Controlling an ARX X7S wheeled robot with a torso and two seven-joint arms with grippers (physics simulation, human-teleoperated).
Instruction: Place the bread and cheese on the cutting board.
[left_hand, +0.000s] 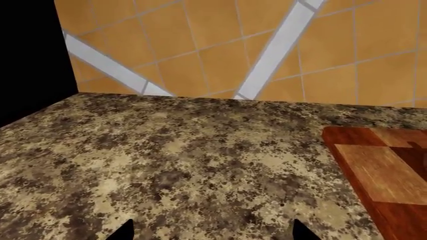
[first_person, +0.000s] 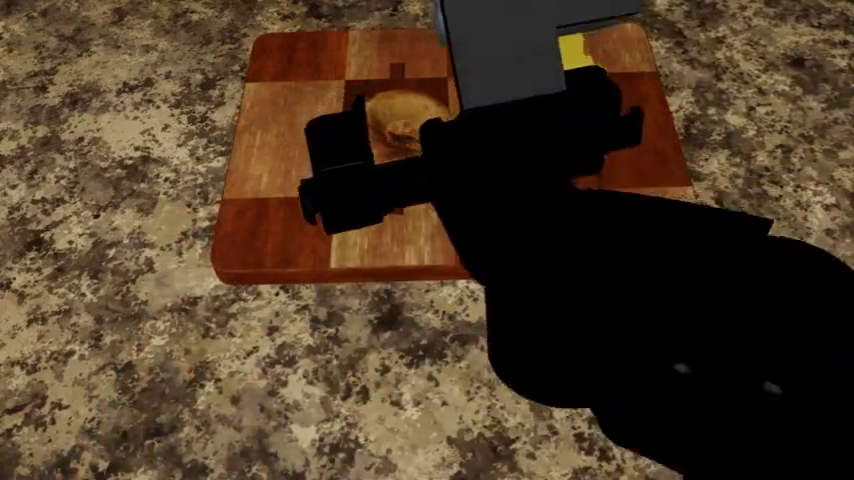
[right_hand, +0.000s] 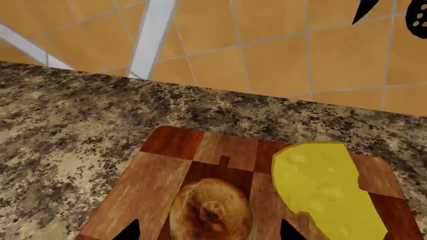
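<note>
The checkered wooden cutting board (first_person: 280, 130) lies on the counter. On it rests the round golden-brown bread (right_hand: 210, 210), with the yellow holed cheese (right_hand: 323, 192) wedge lying just beside it on the same board. My right gripper (right_hand: 208, 231) hangs open above the bread, one fingertip on each side of it, holding nothing. In the head view my right arm covers most of the board, so only part of the bread (first_person: 394, 120) and a corner of the cheese (first_person: 577, 50) show. My left gripper (left_hand: 213, 231) is open over bare counter, beside the board's (left_hand: 380, 170) edge.
A speckled granite countertop (first_person: 120, 330) surrounds the board. An orange tiled wall (right_hand: 267, 45) with pale grey stripes rises directly behind it. A black void (left_hand: 30, 50) borders the counter's end in the left wrist view.
</note>
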